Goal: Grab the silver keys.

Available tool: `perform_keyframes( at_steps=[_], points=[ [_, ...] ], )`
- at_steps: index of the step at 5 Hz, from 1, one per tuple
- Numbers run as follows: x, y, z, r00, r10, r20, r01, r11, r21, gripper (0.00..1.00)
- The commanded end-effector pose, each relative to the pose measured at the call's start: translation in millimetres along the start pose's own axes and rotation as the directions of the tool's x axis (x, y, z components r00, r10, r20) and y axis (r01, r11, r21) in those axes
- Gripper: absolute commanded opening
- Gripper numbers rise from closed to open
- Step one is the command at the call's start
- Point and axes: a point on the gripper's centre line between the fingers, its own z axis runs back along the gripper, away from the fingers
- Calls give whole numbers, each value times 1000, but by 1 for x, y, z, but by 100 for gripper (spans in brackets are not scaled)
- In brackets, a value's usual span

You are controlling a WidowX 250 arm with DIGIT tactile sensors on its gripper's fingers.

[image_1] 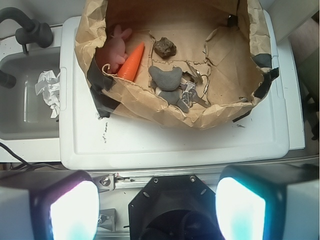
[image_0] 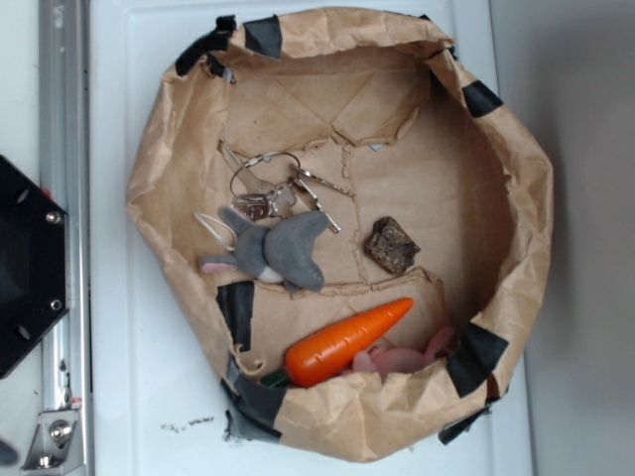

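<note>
Silver keys [image_0: 281, 190], exterior view: a small bunch on thin wire rings, lying on the floor of a paper-bag basin [image_0: 169, 159], left of its centre. A grey bunny [image_0: 281, 250] touches the bunch at its 6 o'clock and seems to overlap its lower edge. In the wrist view the keys [image_1: 191, 93] lie close under the near paper wall, the bunny [image_1: 166, 77] at their 10 o'clock.

Other contents: a dark rock [image_0: 391, 245] near the keys at 4 o'clock, and an orange carrot [image_0: 347, 342] with a pink toy [image_0: 407, 358] further off at 5 o'clock against the wall.

Tool [image_1: 157, 210]: the two pads at the bottom of the wrist view stand wide apart, so it is open and holds nothing. It is high above the table, well apart from the basin.

Risks, as judged: the tool may close on the bunny instead of the keys, or on both, because they touch. The flat keys and thin rings may slip from the pads. A descent close to the wall may snag or crush the paper.

Surface and room: the basin, patched with black tape [image_0: 236, 309], rests on a white table [image_0: 149, 397]. At 9 o'clock in the wrist view a sink [image_1: 20, 100] holds crumpled paper [image_1: 49, 90].
</note>
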Motion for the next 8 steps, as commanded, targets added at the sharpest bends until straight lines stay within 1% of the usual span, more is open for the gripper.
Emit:
perform_keyframes(
  at_steps=[1,2,3,4,5,6,7,8],
  points=[
    [0,0,0,1000,0,0,0,1000,0,100],
    [40,2,-15,985,172,7,-172,985,8,100],
    [63,10,-30,961,278,16,-278,960,28,100],
    [84,21,-46,930,368,13,-368,929,36,100],
    [101,40,-72,910,402,99,-405,914,10,100],
    [109,49,-97,899,416,141,-423,906,23,100],
    [110,55,-116,906,401,134,-417,899,131,100],
    [111,55,-129,903,407,139,-430,861,273,100]
  ],
)
